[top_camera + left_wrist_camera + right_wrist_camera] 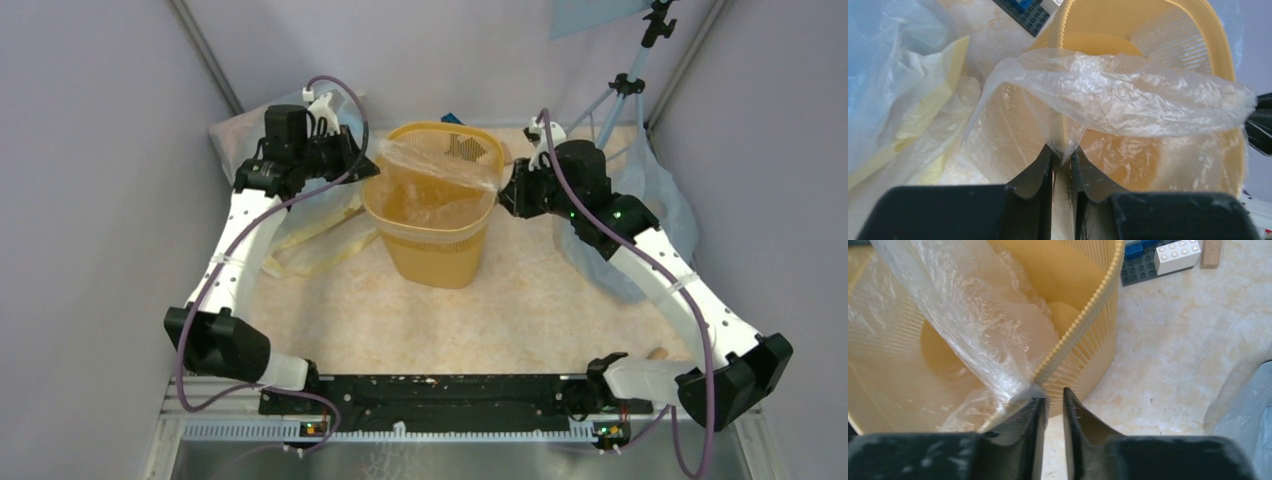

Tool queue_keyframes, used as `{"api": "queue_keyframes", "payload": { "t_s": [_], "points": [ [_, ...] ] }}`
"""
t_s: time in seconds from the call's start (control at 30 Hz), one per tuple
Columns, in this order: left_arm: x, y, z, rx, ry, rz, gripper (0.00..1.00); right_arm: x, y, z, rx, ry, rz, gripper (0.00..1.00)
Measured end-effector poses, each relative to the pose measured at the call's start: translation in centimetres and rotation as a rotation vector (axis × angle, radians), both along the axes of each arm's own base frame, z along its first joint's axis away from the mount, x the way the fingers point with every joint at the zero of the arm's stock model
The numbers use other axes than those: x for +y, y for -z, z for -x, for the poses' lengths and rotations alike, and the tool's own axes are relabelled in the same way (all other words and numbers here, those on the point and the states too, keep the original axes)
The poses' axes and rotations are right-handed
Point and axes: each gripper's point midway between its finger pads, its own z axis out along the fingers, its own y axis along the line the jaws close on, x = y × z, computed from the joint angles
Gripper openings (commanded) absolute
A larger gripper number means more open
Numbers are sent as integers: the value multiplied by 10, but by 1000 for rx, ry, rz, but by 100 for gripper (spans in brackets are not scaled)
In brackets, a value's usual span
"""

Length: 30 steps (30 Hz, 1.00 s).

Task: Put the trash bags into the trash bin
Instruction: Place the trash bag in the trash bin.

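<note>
One pinch: left gripper (1062, 152) holds and right gripper (1050, 399) lets go of trash bag (440, 165) stretched crosswise over trash bin (440, 262).

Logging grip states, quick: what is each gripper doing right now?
Left gripper: closed on the thin see-through plastic film bag.
Right gripper: opening, letting go of the same bag's other end.

Trash bag (437, 165) stretched over trash bin (440, 255)
Clear, wrinkly film spans the upright yellow bin's rim, sagging partly inside.
</note>
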Motion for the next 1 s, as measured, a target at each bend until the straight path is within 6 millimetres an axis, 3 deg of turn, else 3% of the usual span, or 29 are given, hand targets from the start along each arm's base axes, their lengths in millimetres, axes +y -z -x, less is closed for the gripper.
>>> {"api": "queue_keyframes", "payload": {
  "t_s": [0.23,0.47,0.7,0.83,1.0],
  "points": [
    [6,-3,-14,-10,50,-158,11,-9,-2,16,0,-22,38,46],
    [6,0,-12,-14,106,-216,14,-17,-43,35,-106,-60,10,51],
    [-1,-1,-14,-26,160,-245,20,-8,-81,43,-176,-139,-21,60],
    [-3,-2,-15,-33,169,-249,26,9,-86,49,-181,-205,6,65],
    [-4,-5,-15,-43,173,-250,32,56,-82,66,-191,-330,109,65]
  ]
}}
